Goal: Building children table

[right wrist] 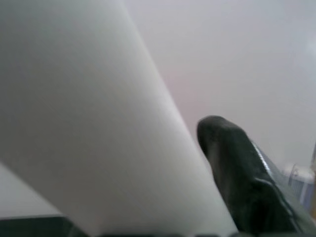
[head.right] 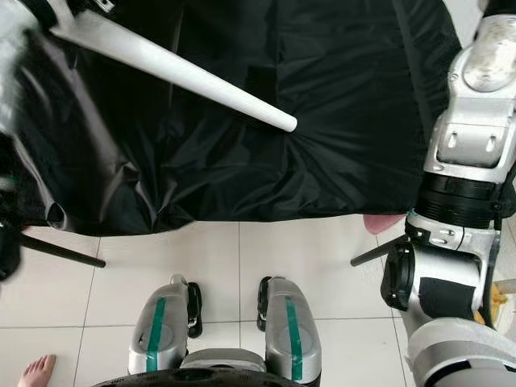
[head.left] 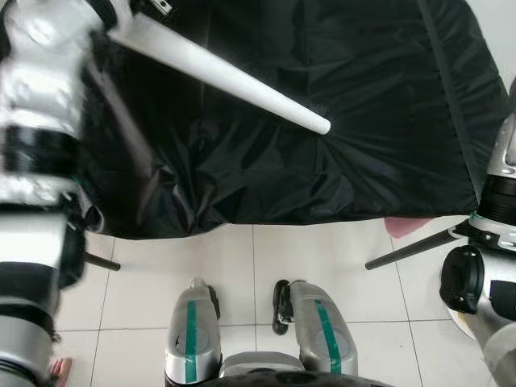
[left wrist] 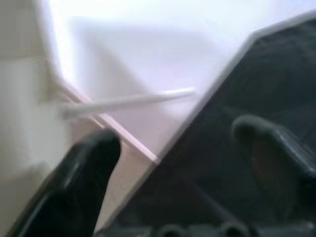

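The right hand [right wrist: 217, 163] pinches a white tapered table leg [head.left: 234, 76], which slants from 10 toward 3 o'clock above the black cloth [head.left: 322, 161]. It looks light, stiff and smooth; grip the thick end. The left hand [left wrist: 173, 163] is spread.

Left arm [head.left: 36, 153] raised at frame edge, left claw [left wrist: 173, 148] fingers spread apart, right arm [head.right: 463, 185] raised alongside

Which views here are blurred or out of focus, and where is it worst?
Left eye view: the left arm is motion-smeared, while the white table leg and black cloth stay sharp. Left wrist view: soft throughout, fingers hazy. Right wrist view: the white leg is a featureless close-up blur.
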Controlling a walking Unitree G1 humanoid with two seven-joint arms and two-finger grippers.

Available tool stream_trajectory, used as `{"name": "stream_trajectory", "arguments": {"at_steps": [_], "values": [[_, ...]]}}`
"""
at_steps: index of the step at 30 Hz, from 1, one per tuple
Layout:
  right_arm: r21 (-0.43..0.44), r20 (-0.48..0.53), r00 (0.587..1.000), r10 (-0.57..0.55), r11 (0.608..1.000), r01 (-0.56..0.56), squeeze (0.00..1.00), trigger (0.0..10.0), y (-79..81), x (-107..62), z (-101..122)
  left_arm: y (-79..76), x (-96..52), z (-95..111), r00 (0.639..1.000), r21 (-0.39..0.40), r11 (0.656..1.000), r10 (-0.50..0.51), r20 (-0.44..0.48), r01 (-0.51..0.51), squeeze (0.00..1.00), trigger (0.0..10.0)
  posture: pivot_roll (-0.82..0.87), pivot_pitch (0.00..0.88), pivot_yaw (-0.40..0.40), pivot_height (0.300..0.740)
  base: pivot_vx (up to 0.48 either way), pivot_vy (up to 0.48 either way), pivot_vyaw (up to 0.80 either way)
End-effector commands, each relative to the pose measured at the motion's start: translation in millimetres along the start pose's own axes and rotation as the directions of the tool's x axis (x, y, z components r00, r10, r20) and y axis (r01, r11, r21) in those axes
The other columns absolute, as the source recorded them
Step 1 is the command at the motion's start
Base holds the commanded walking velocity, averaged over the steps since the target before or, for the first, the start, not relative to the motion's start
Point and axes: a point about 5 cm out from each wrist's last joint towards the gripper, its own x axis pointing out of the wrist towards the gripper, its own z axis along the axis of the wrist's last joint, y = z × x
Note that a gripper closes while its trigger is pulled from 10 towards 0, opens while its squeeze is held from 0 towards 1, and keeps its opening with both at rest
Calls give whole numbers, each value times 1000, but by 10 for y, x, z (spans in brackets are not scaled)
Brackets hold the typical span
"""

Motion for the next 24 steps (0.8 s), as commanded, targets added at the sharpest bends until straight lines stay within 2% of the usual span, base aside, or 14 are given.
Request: {"name": "stream_trajectory", "arguments": {"at_steps": [1, 3, 5, 7, 9, 10, 11, 14, 15, 16, 17, 18, 21, 24], "values": [[210, -197, 924, -327, 907, 365, 0, 0, -807, -72, -325, 965, -900, -529, 515, 125, 563, 810, -281, -817, 0, 10000, 90, 100, 88, 740, 0, 0, 0], [210, -197, 924, -327, 907, 365, 0, 0, -807, -72, -325, 965, -900, -529, 515, 125, 563, 810, -281, -817, 0, 10000, 90, 100, 88, 740, 0, 0, 0], [246, -284, 919, -272, 906, 344, 0, 0, -692, -175, -481, 1073, -816, -272, 550, 109, 577, 810, -205, -809, 0, 10000, 103, 103, 83, 740, 0, 0, 0], [246, -284, 919, -272, 906, 344, 0, 0, -692, -175, -481, 1073, -816, -272, 550, 109, 577, 810, -205, -809, 0, 10000, 103, 103, 83, 740, 0, 0, 0], [261, -334, 912, -239, 906, 333, 0, 0, -611, -236, -563, 1092, -770, -167, 569, 84, 588, 803, -176, -804, 0, 10000, 109, 104, 82, 740, 0, 0, 0], [288, -377, 906, -191, 906, 311, 0, 0, -502, -298, -631, 1089, -725, -75, 590, 45, 602, 792, -155, -797, 0, 10000, 116, 110, 82, 740, 0, 0, 0], [308, -421, 896, -141, 907, 288, 0, 1255, -393, -372, -705, 1061, -677, 14, 625, 12, 632, 769, -130, -775, 0, 10000, 118, 112, 79, 740, 0, 0, 0], [308, -421, 896, -141, 907, 288, 0, 1255, -393, -372, -705, 1061, -677, 14, 625, 12, 632, 769, -130, -775, 0, 10000, 118, 112, 79, 740, 0, 0, 0], [338, -462, 883, -77, 906, 256, 0, 0, -274, -456, -780, 999, -617, 99, 669, -35, 669, 737, -97, -743, 0, 10000, 121, 116, 75, 740, 0, 0, 0], [338, -462, 883, -77, 906, 256, 0, 0, -274, -456, -780, 999, -617, 99, 669, -35, 669, 737, -97, -743, 0, 10000, 121, 116, 75, 740, 0, 0, 0], [346, -507, 862, -12, 913, 215, 0, 3490, -151, -584, -876, 895, -541, 224, 744, -127, 737, 668, -15, -664, 0, 10000, 125, 121, 69, 740, 0, 0, 0], [334, -535, 844, 32, 926, 177, 0, 10000, -66, -703, -950, 786, -489, 301, 796, -166, 790, 603, 43, -590, 0, 10000, 123, 121, 68, 740, 0, 0, 0], [344, -550, 829, 103, 932, 113, 0, 10000, 45, -868, -1006, 610, -429, 369, 854, -198, 852, 510, 101, -485, 0, 10000, 120, 120, 70, 740, 0, 0, 0], [403, -530, 832, 163, 912, 78, 0, 10000, 112, -943, -994, 520, -405, 375, 878, -221, 874, 465, 114, -434, 0, 10000, 123, 121, 71, 740, 0, 0, 0]]}}
